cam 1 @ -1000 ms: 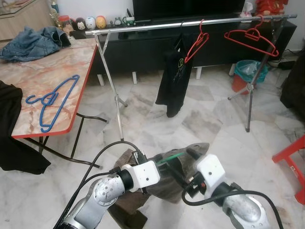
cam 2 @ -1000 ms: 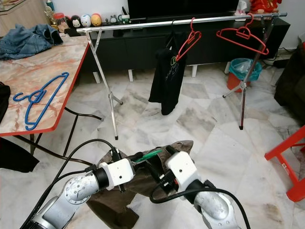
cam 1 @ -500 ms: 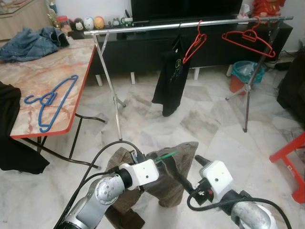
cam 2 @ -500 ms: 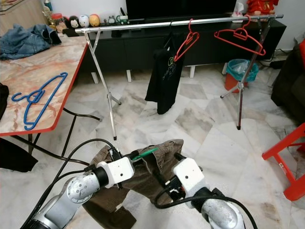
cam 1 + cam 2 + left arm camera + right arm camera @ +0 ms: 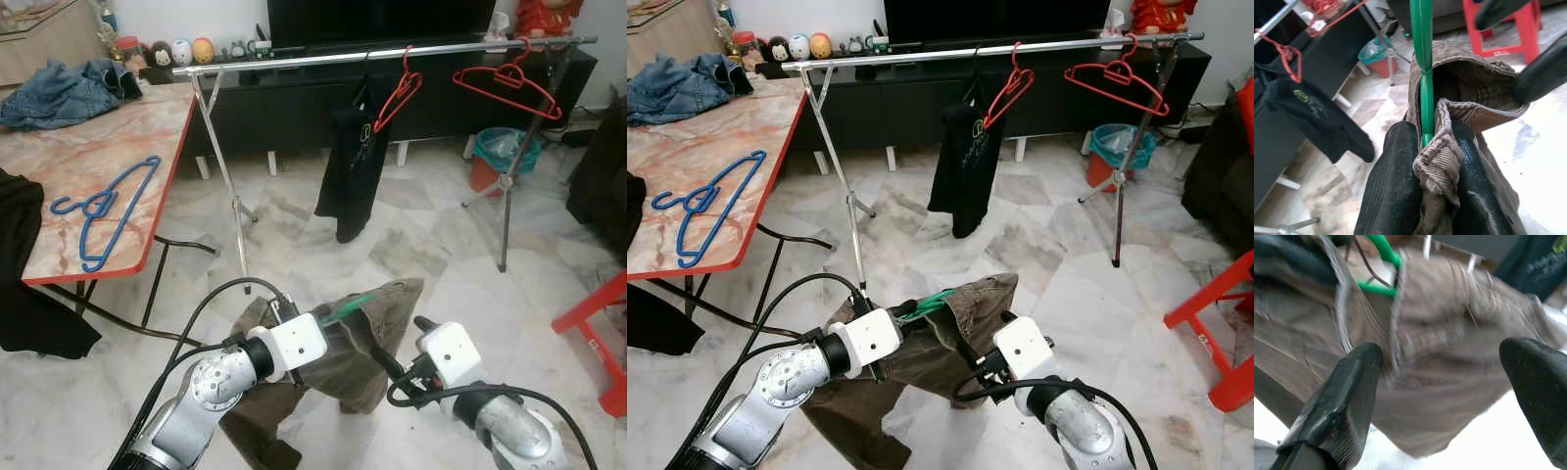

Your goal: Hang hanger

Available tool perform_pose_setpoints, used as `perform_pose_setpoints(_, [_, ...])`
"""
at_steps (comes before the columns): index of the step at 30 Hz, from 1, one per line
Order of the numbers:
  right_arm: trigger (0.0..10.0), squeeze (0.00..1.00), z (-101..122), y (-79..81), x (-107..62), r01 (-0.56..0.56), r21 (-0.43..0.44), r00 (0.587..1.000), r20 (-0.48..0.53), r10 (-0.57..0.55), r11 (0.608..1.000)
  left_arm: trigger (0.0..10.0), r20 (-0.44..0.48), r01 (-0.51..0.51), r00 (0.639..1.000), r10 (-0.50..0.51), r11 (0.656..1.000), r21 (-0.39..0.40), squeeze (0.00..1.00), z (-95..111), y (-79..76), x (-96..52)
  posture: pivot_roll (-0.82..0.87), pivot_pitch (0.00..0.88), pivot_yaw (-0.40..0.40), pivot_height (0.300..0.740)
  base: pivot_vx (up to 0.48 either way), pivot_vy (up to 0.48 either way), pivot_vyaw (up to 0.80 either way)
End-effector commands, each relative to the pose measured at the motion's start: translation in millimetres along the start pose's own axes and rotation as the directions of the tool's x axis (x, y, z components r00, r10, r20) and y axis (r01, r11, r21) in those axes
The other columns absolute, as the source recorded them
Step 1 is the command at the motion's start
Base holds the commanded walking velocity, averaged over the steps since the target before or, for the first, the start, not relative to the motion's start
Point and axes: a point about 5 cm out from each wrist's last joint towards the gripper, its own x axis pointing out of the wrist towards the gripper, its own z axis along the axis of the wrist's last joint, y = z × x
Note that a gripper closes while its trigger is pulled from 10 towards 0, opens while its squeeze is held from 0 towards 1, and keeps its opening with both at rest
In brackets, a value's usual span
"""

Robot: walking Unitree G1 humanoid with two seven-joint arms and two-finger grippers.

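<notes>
While the left gripper [image 5: 1422,161] is pinching the green hanger [image 5: 1421,44] and brown trousers [image 5: 372,333] at lower centre, the right gripper [image 5: 1449,382] is gaping alongside; carrying them to the rail [image 5: 382,54] at top comes next.

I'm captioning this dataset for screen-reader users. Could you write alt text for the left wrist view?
The left gripper is shut on a green hanger and a fold of the brown corduroy trousers draped over it. Beyond, a black shirt hangs beside a red hanger from a metal rail over a marble floor.
</notes>
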Motion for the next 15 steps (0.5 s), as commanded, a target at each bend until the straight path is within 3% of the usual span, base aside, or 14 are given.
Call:
perform_pose_setpoints(1, [10.0, 0.00, 6.2, 6.2, 3.1, -0.046, -0.003, 0.998, 0.045, 0.046, 0.999, 10.0, 0.043, 0.004, 0.999, -0.004, 1.000, 0.000, 0.00, 10.8, 3.9, -2.1, -0.01, 0.054, 0.034, 0.740, 0.000, 0.000, 0.00])
perform_pose_setpoints(8, [10.0, 0.00, 14.6, 14.5, 4.6, -0.121, -0.017, 0.988, 0.098, 0.122, 0.992, 10.0, 0.042, 0.033, 0.999, -0.033, 0.999, -0.009, 0.00, 12.4, 0.0, -0.7, -0.01, 0.056, 0.034, 0.740, 0.000, 0.000, 0.00])
perform_pose_setpoints(15, [10.0, 0.00, 2.7, 1.9, 6.0, -0.049, -0.027, 0.998, 0.036, 0.050, 0.998, 10.0, 0.037, 0.071, 0.997, -0.070, 0.997, -0.020, 0.00, 14.0, -2.6, -2.2, -0.01, 0.059, 0.032, 0.740, 0.000, 0.000, 0.00])
